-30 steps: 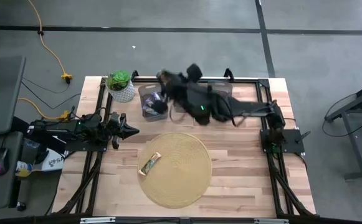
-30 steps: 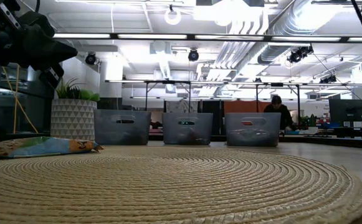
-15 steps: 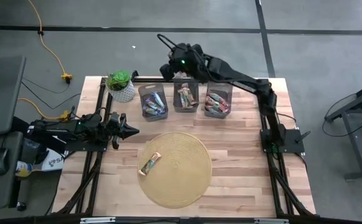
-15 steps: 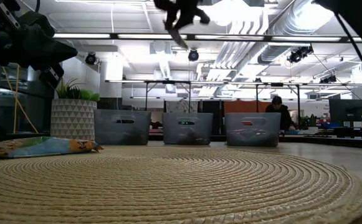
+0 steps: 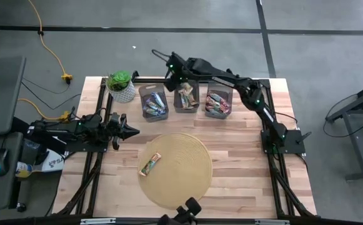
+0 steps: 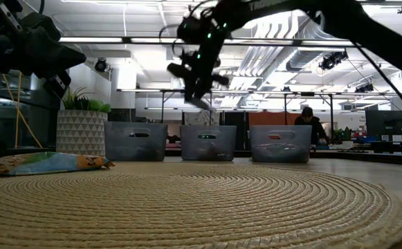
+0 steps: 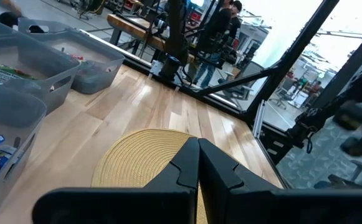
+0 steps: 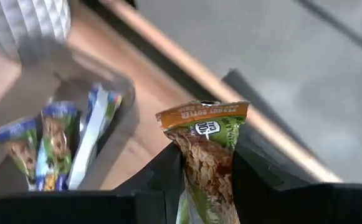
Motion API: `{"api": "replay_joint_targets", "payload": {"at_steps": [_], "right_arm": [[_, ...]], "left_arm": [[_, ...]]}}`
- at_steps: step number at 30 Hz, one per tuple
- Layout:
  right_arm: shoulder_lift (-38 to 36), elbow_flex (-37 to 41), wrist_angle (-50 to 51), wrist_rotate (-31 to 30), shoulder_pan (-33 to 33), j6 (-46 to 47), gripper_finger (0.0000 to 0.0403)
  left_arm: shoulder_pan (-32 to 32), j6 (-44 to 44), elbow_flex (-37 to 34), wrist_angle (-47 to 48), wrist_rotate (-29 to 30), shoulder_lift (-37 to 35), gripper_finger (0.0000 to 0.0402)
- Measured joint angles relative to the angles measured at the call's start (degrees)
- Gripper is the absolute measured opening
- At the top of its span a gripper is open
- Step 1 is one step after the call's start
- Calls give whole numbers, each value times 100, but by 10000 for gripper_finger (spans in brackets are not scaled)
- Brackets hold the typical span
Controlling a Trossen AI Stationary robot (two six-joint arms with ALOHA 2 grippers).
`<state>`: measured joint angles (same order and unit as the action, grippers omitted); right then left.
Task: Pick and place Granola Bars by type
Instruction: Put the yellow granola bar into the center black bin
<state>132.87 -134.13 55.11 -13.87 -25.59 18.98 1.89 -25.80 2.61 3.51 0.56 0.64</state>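
High view: plant pot [image 5: 122, 92] beside 3 bins [image 5: 154, 103].

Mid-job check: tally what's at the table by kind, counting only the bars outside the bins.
Bins: 3
Mat: 1
Plant: 1
Bars outside bins: 2, a loose bar on the mat and a held bar in the right jaws
Total: 7

Overhead and mat-level views share the woven mat [image 5: 180, 169]; wrist cameras look forward.
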Motion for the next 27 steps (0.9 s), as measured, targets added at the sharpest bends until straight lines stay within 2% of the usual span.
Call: {"api": "replay_joint_targets", "payload": {"at_steps": [9,21,27], "right_arm": [[660,1,360,387,-4,406,103],[677,1,1033,222,-43,556,103],[670,1,1043,183,-43,514,103]], "left_arm": [[0,2,-2,0,0,0,1],[0,0,-2,0,-2,0,1],[0,0,-2,0,-3,1,1]]}}
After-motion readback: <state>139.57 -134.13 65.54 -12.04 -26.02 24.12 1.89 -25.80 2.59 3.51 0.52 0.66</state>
